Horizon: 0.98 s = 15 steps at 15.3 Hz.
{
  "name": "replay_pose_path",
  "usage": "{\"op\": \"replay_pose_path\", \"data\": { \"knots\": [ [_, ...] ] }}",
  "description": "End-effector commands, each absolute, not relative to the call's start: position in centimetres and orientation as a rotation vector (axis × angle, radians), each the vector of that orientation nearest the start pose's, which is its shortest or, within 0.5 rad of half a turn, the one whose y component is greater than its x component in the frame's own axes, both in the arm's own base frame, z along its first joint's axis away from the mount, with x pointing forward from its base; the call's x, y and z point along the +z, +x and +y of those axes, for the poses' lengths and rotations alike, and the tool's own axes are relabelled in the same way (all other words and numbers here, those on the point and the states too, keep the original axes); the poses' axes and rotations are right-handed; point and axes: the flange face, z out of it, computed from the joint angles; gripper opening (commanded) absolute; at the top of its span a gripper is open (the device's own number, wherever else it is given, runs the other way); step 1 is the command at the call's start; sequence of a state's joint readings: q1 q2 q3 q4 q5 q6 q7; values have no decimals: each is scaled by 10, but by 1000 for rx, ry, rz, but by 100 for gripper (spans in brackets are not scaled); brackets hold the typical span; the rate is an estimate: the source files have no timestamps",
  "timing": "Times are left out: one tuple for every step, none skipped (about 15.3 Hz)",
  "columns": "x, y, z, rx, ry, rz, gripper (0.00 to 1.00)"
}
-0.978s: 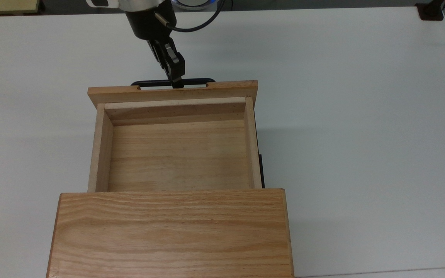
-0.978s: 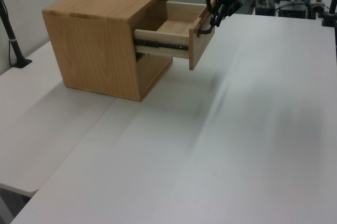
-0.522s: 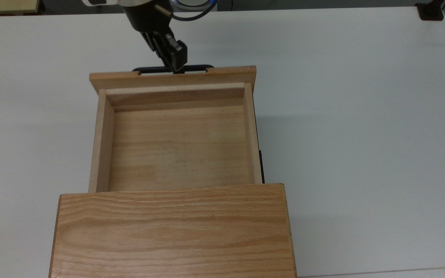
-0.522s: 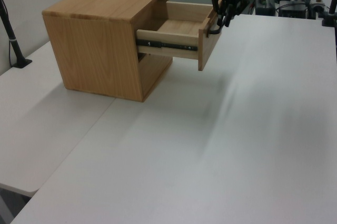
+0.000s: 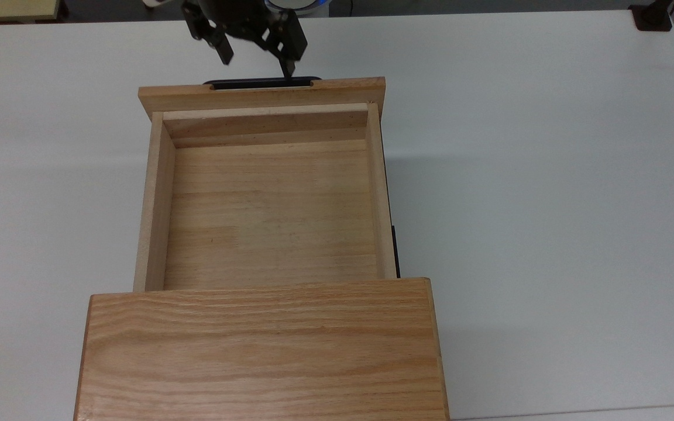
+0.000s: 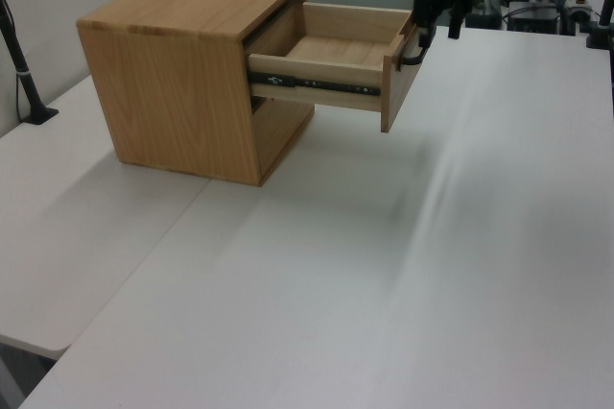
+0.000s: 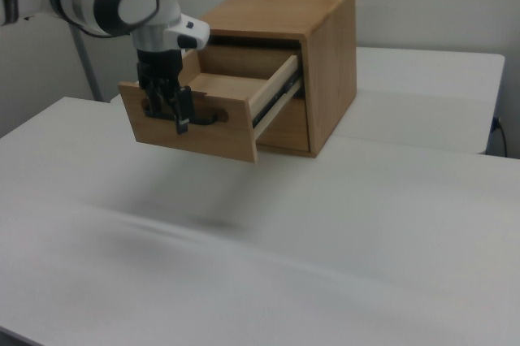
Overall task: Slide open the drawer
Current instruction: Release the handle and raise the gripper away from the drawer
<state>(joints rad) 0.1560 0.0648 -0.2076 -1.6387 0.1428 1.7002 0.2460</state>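
My gripper [image 5: 257, 61] sits spread open around the black bar handle [image 5: 262, 83] — the only real hold — and the oak drawer [image 5: 267, 210] looks rigid, light-ish, gliding easily on its side rails [image 6: 309, 84].

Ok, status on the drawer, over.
Gripper open, at the black handle. Drawer slid well out of the cabinet, inside empty. Nothing in the way on the table.

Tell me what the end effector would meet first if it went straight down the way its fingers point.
Probably the thin black metal bar handle on the light oak drawer. The open end effector points downward right at it; one finger seems to reach the bar, though depth is unclear.
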Motion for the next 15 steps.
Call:
{"op": "replay_pose_path", "data": {
  "knots": [
    [597, 567, -18, -2, -3025, 344, 100],
    [598, 567, -20, -5, -3027, 346, 100],
    [599, 566, -20, -5, -3031, 332, 100],
    [599, 565, -19, 1, -3040, 309, 100],
    [598, 563, -18, 21, -3062, 228, 100],
    [596, 561, -17, 51, -3095, 104, 100],
    [596, 557, -18, 91, -3121, -17, 100],
    [598, 554, -18, 115, -3134, -83, 100],
    [604, 554, -20, 113, -3140, -87, 100],
    [604, 554, -20, 109, -3147, -84, 100],
    [605, 554, -22, 111, -3179, -88, 100],
    [605, 555, -23, 112, -3225, -101, 100],
    [603, 557, -21, 117, -3251, -115, 100],
    [603, 557, -20, 114, -3253, -121, 100],
    [603, 556, -20, 119, -3254, -118, 100]
  ]
}}
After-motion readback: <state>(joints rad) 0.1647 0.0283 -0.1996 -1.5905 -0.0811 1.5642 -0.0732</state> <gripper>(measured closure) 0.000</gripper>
